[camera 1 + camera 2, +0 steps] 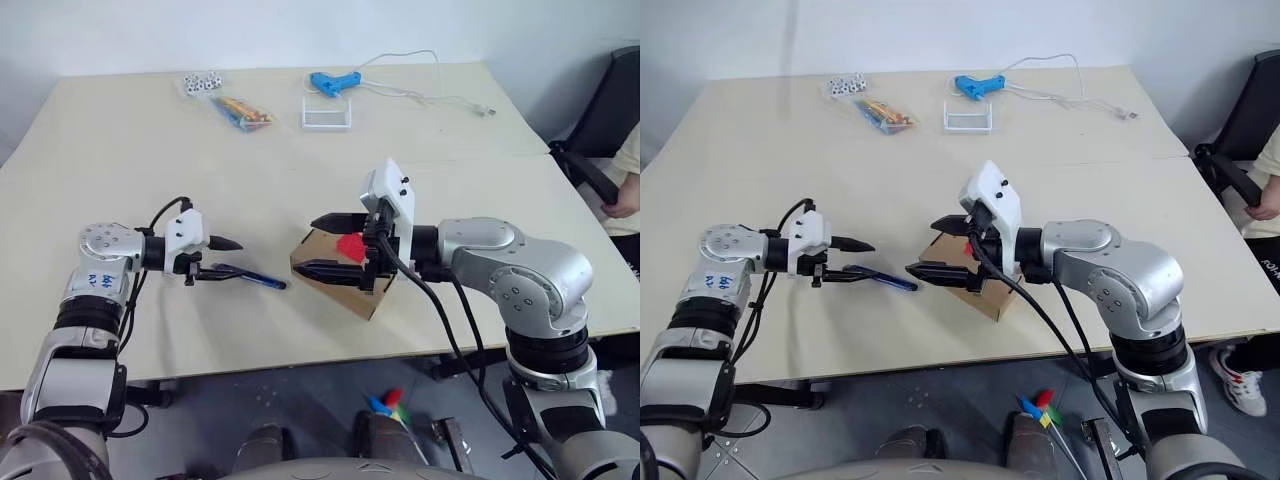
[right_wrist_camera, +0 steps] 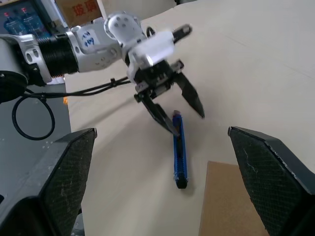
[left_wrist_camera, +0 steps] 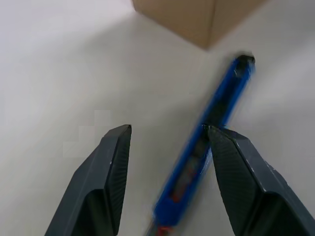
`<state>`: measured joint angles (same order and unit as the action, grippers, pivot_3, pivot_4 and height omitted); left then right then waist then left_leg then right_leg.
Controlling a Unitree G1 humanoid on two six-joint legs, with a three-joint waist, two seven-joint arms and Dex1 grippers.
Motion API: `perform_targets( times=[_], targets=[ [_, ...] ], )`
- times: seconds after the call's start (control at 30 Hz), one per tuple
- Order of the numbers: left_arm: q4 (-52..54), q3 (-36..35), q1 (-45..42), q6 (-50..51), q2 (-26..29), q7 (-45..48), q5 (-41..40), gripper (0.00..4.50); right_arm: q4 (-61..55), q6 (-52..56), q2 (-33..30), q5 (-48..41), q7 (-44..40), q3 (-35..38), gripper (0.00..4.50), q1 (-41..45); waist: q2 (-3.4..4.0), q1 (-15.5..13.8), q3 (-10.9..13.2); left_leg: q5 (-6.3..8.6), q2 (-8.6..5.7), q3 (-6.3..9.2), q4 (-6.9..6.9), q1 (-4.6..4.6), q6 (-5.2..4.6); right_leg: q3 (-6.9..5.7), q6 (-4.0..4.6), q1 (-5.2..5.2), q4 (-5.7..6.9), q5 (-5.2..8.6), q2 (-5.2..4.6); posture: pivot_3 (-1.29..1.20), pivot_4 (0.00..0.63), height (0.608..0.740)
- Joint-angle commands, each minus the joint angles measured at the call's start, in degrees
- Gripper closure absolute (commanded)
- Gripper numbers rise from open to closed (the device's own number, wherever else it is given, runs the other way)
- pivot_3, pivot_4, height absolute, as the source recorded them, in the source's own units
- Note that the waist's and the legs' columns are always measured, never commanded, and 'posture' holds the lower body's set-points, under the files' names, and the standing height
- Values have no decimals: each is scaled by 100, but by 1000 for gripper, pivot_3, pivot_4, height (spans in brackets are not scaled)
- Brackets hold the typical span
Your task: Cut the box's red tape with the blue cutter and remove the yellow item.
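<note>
The brown box (image 1: 350, 297) sits near the table's front edge, with the red tape (image 1: 350, 245) on its top. My right gripper (image 1: 308, 245) hangs over the box, pointing left, with its fingers spread wide and nothing between them. The blue cutter (image 1: 255, 277) lies flat on the table just left of the box. My left gripper (image 1: 228, 257) is open at the cutter's near end. In the left wrist view the cutter (image 3: 216, 118) runs alongside one finger (image 3: 241, 177), between the two. The yellow item is hidden.
At the back of the table (image 1: 120, 180) are a light blue glue gun (image 1: 335, 82) with a white cord, a small clear tray (image 1: 327, 117), a bag of coloured sticks (image 1: 245, 112) and small white pieces (image 1: 202, 83). A person (image 1: 628, 175) sits at the right edge.
</note>
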<state>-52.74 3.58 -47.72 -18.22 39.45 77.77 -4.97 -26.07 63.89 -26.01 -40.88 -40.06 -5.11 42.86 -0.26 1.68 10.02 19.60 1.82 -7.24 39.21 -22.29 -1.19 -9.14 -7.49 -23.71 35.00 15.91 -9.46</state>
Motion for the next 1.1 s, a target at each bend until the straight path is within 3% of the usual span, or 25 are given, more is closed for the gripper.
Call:
perform_targets(
  times=[0.03,0.53,0.83,1.1],
  targets=[
    [-449,117,-245,-265,15,154,228,1877,-380,100,-131,-196,89,118,0,-74,-1,-6,0,0,0,0,1,-1,0,1,0,0,-1,0,0,0,150,740],
    [-875,93,-563,-310,79,382,374,1877,-449,137,-203,-390,373,176,0,-149,-1,-5,-1,0,0,1,4,1,-1,3,-1,1,2,-1,0,0,150,740],
    [-620,183,-285,-275,204,884,364,1877,-393,86,-166,-381,367,147,0,-148,-1,-2,-1,0,0,2,4,1,-1,3,-1,0,2,-1,0,0,150,740],
    [-704,-47,-459,-757,158,198,337,1877,-504,111,-80,-442,459,115,0,-220,-2,-3,-1,0,0,3,4,-1,-1,3,-1,0,2,-1,0,0,150,740]
  ],
)
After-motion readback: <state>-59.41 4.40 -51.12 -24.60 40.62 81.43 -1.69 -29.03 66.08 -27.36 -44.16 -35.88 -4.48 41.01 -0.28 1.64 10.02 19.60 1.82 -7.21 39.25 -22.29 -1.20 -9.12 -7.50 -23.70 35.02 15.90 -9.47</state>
